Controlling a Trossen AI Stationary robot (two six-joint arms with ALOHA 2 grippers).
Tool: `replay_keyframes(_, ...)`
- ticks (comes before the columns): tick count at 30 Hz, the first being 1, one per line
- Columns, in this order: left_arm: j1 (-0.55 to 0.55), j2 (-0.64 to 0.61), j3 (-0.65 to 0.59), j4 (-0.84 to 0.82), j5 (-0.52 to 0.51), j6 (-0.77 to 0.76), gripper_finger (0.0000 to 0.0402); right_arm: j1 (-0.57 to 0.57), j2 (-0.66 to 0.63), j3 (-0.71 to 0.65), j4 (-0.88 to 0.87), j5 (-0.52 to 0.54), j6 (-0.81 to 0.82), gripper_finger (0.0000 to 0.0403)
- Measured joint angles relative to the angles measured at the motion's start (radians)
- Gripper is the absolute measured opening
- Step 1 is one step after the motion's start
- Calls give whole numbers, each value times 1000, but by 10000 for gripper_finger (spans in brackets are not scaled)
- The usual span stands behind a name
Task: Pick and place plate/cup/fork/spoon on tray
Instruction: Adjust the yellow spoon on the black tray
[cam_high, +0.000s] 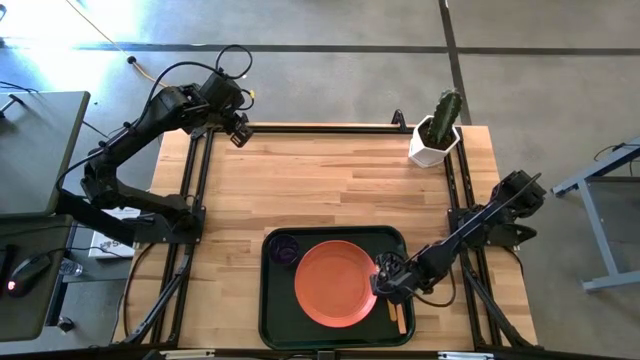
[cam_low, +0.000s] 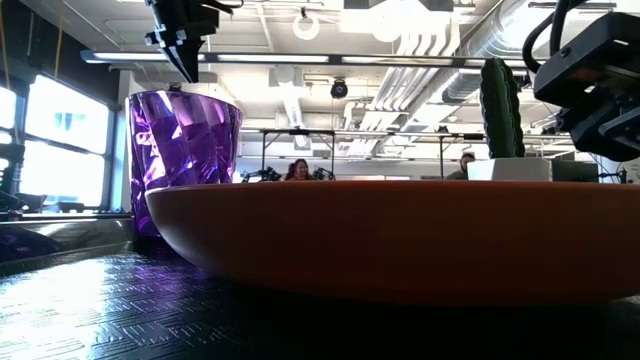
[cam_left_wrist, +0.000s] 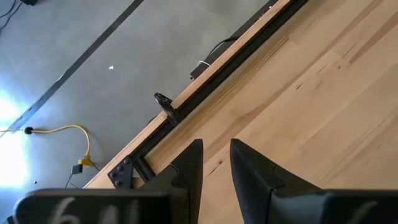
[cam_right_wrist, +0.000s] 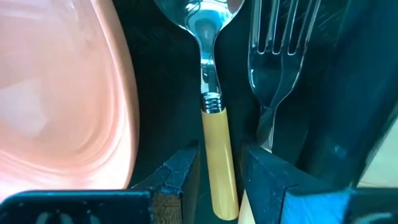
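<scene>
The dark green tray lies at the table's near edge. On it are the orange-red plate, the purple cup at its far left corner, and the spoon and the fork side by side, right of the plate. My right gripper is low over the tray's right part. Its fingers stand on either side of the spoon's wooden handle, with a narrow gap on each side. My left gripper hangs slightly open and empty over the table's far left corner.
A white pot with a green cactus stands at the table's far right corner. Bare wooden tabletop lies between the tray and the far edge. A black frame rail runs along the far edge by my left gripper.
</scene>
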Motion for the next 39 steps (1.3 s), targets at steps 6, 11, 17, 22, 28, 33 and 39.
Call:
replay_keyframes(6, 0, 0, 0, 0, 0, 0, 72, -5, 15, 0, -3, 0, 0, 103)
replay_keyframes(11, 0, 0, 0, 0, 0, 0, 72, -6, 20, -1, -1, -2, 0, 103)
replay_keyframes(17, 0, 0, 0, 1, 0, 0, 72, -6, 26, -1, 40, -18, 0, 103)
replay_keyframes(22, 0, 0, 0, 5, 0, 0, 72, -6, 26, -1, 44, -31, 0, 103)
replay_keyframes(28, 0, 0, 0, 8, 0, 0, 72, -6, 26, -1, 39, -35, 0, 103)
replay_keyframes(33, 0, 0, 0, 8, 0, 0, 72, -8, 26, -1, 39, -20, 0, 103)
replay_keyframes(39, 0, 0, 0, 8, 0, 0, 72, -13, 26, -1, 39, -24, -2, 103)
